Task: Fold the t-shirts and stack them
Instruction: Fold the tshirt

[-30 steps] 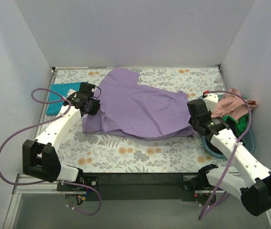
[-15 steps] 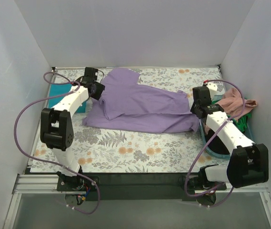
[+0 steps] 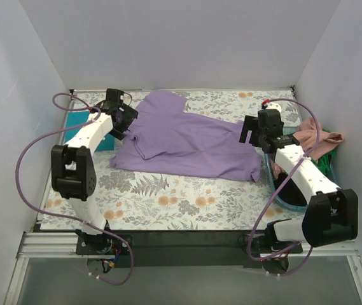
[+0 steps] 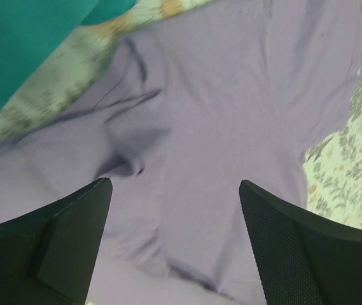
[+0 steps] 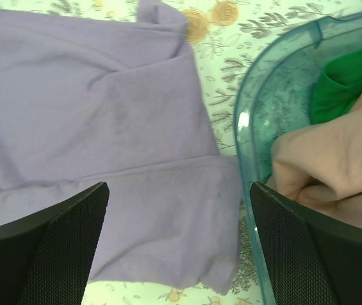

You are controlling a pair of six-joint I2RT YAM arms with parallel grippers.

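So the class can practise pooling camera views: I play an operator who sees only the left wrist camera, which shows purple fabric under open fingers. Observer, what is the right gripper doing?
Observer: The right gripper is open and holds nothing. It hangs over the edge of the lavender t-shirt, beside the blue tub.
Operator: What is in that tub?
Observer: A salmon-pink t-shirt and a green t-shirt, bunched together.
Operator: And the teal patch in my corner?
Observer: That is a teal t-shirt. It lies at the far left of the floral cloth, just left of the lavender one.
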